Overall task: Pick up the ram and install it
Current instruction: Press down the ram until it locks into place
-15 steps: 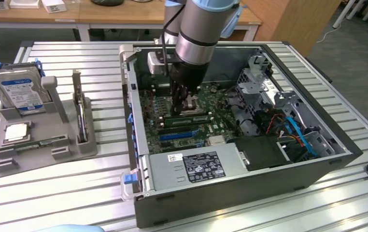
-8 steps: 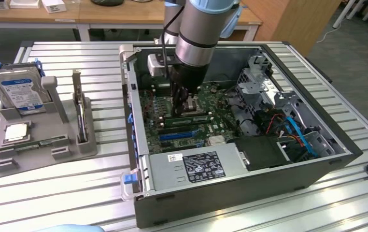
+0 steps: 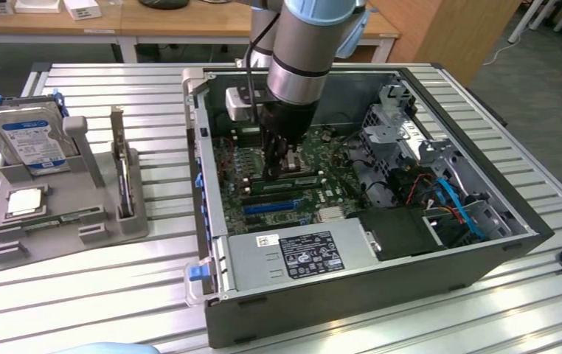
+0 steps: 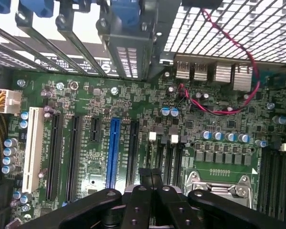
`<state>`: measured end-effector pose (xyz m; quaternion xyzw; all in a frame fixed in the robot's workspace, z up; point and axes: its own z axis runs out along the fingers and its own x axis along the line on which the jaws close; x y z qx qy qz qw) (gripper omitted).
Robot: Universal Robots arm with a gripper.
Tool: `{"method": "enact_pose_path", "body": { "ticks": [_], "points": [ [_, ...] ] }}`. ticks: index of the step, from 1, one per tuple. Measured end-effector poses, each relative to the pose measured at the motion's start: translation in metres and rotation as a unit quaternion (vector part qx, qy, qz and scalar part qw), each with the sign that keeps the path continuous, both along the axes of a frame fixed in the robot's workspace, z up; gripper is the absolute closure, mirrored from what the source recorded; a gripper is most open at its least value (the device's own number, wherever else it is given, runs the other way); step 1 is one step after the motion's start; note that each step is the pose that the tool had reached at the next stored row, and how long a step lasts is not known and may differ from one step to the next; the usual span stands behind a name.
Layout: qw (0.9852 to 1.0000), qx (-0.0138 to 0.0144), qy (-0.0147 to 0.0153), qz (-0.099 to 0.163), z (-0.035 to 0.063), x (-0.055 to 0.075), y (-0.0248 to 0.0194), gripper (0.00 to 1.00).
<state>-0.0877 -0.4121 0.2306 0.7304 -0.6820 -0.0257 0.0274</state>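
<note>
Slatted metal counter point(image 3: 113, 280): claw point(image 3: 283, 173) pinched together inside the PC case point(image 3: 360, 310), ram point(image 3: 72, 217) way off toward exterior view's left, lying flat in its holder point(image 3: 65, 236).

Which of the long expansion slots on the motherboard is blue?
The blue slot, standing between black slots; the white slot lies at the board's edge beyond them.

The work surface is a table point(image 3: 113, 287) of pale metal slats running side to side, with dark gaps between them and soft bright reflections from overhead light. Behind it, along the far edge of the exterior view, stand wooden desks point(image 3: 163, 29) with light tops, carrying a few small white items. At the exterior view's right rises a tall wooden cabinet panel point(image 3: 458, 29). The floor point(image 3: 546, 66) beyond is dark grey, with white furniture legs point(image 3: 527, 18) standing on it.
</note>
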Motion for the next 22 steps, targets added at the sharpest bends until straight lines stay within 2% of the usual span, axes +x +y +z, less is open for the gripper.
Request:
{"method": "enact_pose_path", "body": {
  "ticks": [5,11,22],
  "points": [
    [1.0,-0.002,-0.0039,0.002,-0.0024,0.0001,-0.0001,0.9],
    [1.0,-0.0018,-0.0043,0.002,-0.0026,0.0001,0.0,0.9],
    [1.0,-0.0019,-0.0084,0.002,-0.0045,0.0001,0.0,0.9]
  ]
}}
